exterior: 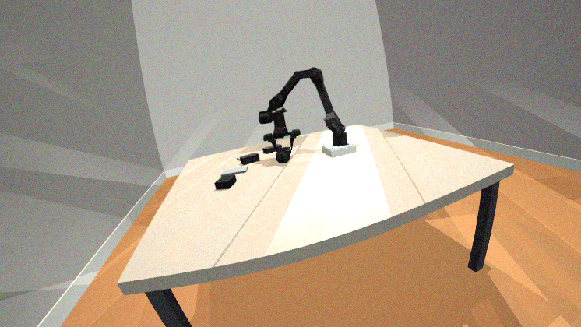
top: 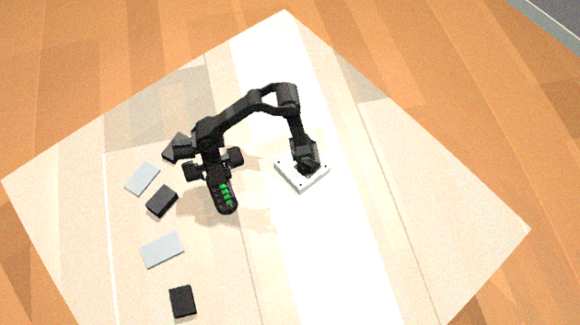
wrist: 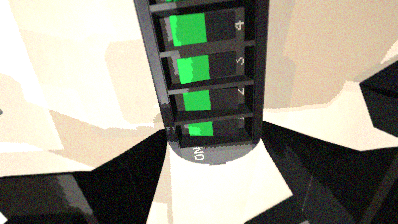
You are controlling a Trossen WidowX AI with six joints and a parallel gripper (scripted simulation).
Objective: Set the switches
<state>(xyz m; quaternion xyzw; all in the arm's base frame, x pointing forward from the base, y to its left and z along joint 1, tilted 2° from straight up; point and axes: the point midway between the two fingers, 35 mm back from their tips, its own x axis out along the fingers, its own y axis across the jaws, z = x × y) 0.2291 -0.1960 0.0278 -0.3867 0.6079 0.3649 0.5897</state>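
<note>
The dark grey controller unit (top: 218, 198) (exterior: 283, 156) (wrist: 257, 60) lies between the fingertips of my gripper (top: 221, 183) (exterior: 284, 150) (wrist: 212, 130). The fingers are open, one close beside each side of the unit near its rounded ON end; any gap is too small to make out. In the wrist view switches 1 to 4 show green halves on the left and dark halves on the right, with a sliver of green above them. Which ends are pressed down is hard to tell. The unit's far end is cut off, and the underside label is hidden.
Two dark blocks (top: 162, 201) (top: 182, 301), two pale plates (top: 142, 178) (top: 162, 250) and a dark module (top: 169, 153) are on the bench beside the arm. The arm stands on a white base (top: 291, 176) (exterior: 339, 152). Bright light bands and shadows cross the bench.
</note>
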